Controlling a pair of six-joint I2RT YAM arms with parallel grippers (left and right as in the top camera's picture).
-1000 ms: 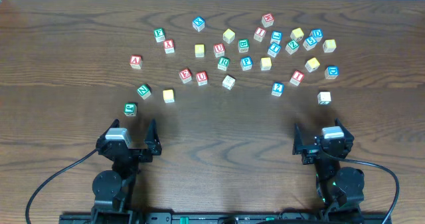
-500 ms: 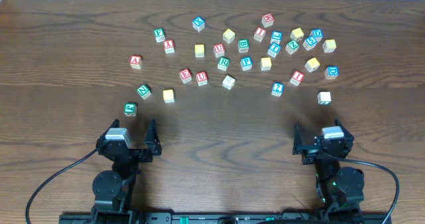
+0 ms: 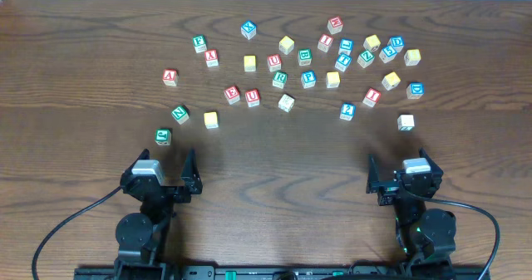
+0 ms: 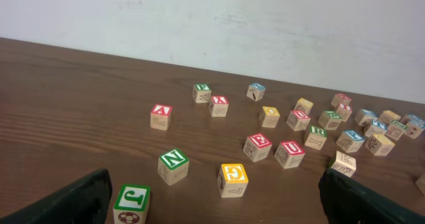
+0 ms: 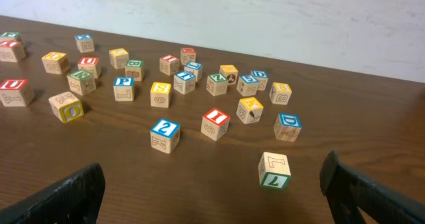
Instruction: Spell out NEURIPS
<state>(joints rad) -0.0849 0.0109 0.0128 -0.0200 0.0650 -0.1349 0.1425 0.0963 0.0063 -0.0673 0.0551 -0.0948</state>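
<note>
Reaching in, the spread-open left gripper [image 3: 162,168] and right gripper [image 3: 401,170] could jostle tightly packed blocks [image 3: 308,79] near the far edge.

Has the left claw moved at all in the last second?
No. The left claw sits just as far below the green J block as before.

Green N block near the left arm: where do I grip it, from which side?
Probably from above with the left gripper, closing on two opposite side faces: the green N block sits flat, slightly turned, apart from the yellow G block.
</note>
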